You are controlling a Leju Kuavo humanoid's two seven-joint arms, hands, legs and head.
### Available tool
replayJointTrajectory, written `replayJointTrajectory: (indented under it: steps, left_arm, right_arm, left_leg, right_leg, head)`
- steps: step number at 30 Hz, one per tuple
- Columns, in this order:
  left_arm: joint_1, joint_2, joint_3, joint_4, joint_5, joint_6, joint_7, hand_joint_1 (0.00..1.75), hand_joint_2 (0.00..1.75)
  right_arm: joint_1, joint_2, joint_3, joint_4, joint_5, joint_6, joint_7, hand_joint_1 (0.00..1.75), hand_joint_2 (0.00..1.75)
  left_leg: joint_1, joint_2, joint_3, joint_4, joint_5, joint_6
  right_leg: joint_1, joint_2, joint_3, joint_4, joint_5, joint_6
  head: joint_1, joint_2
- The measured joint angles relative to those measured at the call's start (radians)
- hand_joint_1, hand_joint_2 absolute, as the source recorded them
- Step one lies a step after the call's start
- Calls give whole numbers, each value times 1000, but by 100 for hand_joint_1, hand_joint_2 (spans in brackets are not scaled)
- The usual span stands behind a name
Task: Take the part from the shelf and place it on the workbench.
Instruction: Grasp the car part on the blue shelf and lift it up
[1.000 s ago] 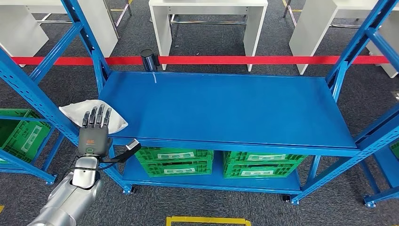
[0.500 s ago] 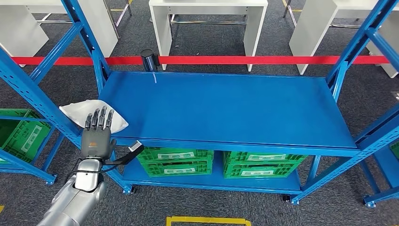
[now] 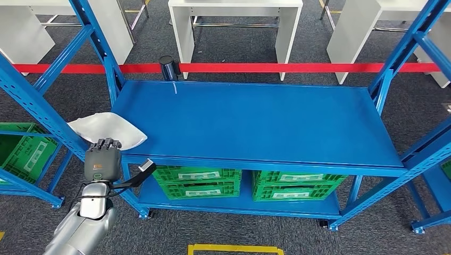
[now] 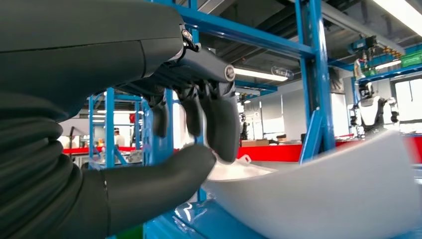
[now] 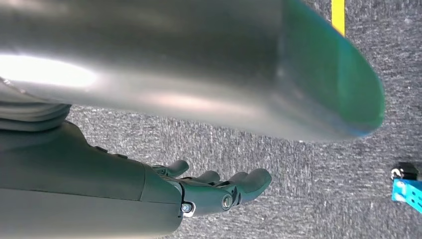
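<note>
The left hand pinches the near edge of a white curved plastic part between thumb and fingers. The part lies at the left corner of the blue metal shelf. The right hand hangs over grey carpet, fingers loosely extended, holding nothing.

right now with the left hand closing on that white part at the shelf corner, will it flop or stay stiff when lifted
The white part probably stays stiff: its thin curved wall holds a bowl-like shape. It looks light for its size. Pinched at one edge by the left hand, its smooth surface may slip or tilt.

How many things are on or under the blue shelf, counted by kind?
White curved plastic part, at the shelf's left corner, gripped by the left hand: 1
Green plastic crates on the lower level of the blue metal shelf: 4
Total: 5
</note>
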Motion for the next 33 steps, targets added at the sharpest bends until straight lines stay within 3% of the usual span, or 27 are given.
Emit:
replayJointTrajectory:
  steps: [10, 13, 14, 17, 18, 26, 30, 33]
  left_arm:
    - [26, 3, 36, -13, 0, 0, -4, 174, 175]
    - [32, 3, 44, -20, 0, 0, -5, 162, 175]
    - [34, 3, 46, -22, 0, 0, -5, 147, 175]
    - [36, 4, 49, -29, 0, 0, -7, 28, 175]
    - [37, 5, 49, -32, 0, 0, -8, 0, 175]
    - [38, 13, 47, -40, 0, 0, 19, 0, 175]
    - [36, 23, 44, -38, 0, 0, 26, 0, 0]
    - [31, 25, 45, -30, 0, 0, -20, 0, 0]
  right_arm:
    - [9, 0, -21, -47, 13, 0, -1, 0, 0]
    - [13, 0, -25, -58, 24, 0, -4, 0, 0]
    - [15, 0, -25, -61, 28, 0, -5, 0, 0]
    - [17, 0, -27, -67, 40, 0, -15, 0, 0]
    - [17, 0, -28, -69, 43, 0, -18, 0, 0]
    - [15, 0, -50, -71, 69, 0, -20, 0, 0]
    - [11, 0, -55, -67, 82, 0, -20, 0, 0]
    - [6, 0, -64, -54, 91, 0, -20, 0, 0]
  left_leg:
    - [0, 0, 0, 0, 0, 0]
    - [0, 0, 0, 0, 0, 0]
    - [0, 0, 0, 0, 0, 0]
    - [0, 0, 0, 0, 0, 0]
    - [0, 0, 0, 0, 0, 0]
    - [0, 0, 0, 0, 0, 0]
    - [0, 0, 0, 0, 0, 0]
    - [0, 0, 0, 0, 0, 0]
  right_leg:
    - [0, 0, 0, 0, 0, 0]
    - [0, 0, 0, 0, 0, 0]
    - [0, 0, 0, 0, 0, 0]
    - [0, 0, 0, 0, 0, 0]
    - [0, 0, 0, 0, 0, 0]
    - [0, 0, 0, 0, 0, 0]
    - [0, 0, 0, 0, 0, 0]
    - [0, 0, 0, 0, 0, 0]
  head:
    - [0, 0]
    - [0, 0]
    - [0, 0]
    - [0, 0]
    - [0, 0]
    - [0, 0]
    - [0, 0]
    - [0, 0]
